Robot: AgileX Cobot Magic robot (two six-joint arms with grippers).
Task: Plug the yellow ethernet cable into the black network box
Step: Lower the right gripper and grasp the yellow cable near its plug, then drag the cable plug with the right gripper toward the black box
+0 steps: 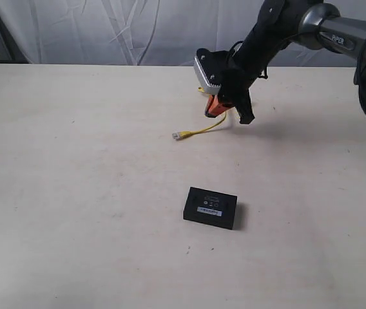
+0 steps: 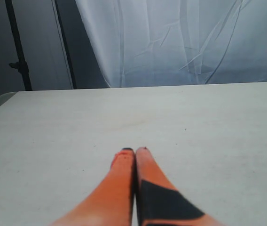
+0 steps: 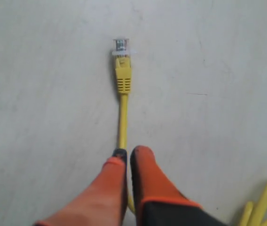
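Observation:
The yellow ethernet cable (image 1: 201, 131) lies on the table, its clear plug (image 1: 178, 135) pointing left. My right gripper (image 1: 223, 114) is just above the cord, slightly open and empty, a short way behind the plug. In the right wrist view the cord (image 3: 122, 117) runs straight out from beneath the orange fingers (image 3: 145, 169) of the right gripper (image 3: 128, 153) to the plug (image 3: 121, 46), and the bundled rest of the cable (image 3: 265, 202) lies beside them. The black network box (image 1: 211, 208) sits flat nearer the front, apart from the cable. My left gripper (image 2: 134, 150) is shut on nothing, above bare table.
A white curtain (image 1: 138, 32) hangs behind the table's far edge. A dark stand pole (image 2: 18, 47) shows past the table corner in the left wrist view. The right arm (image 1: 337, 32) reaches in from the upper right.

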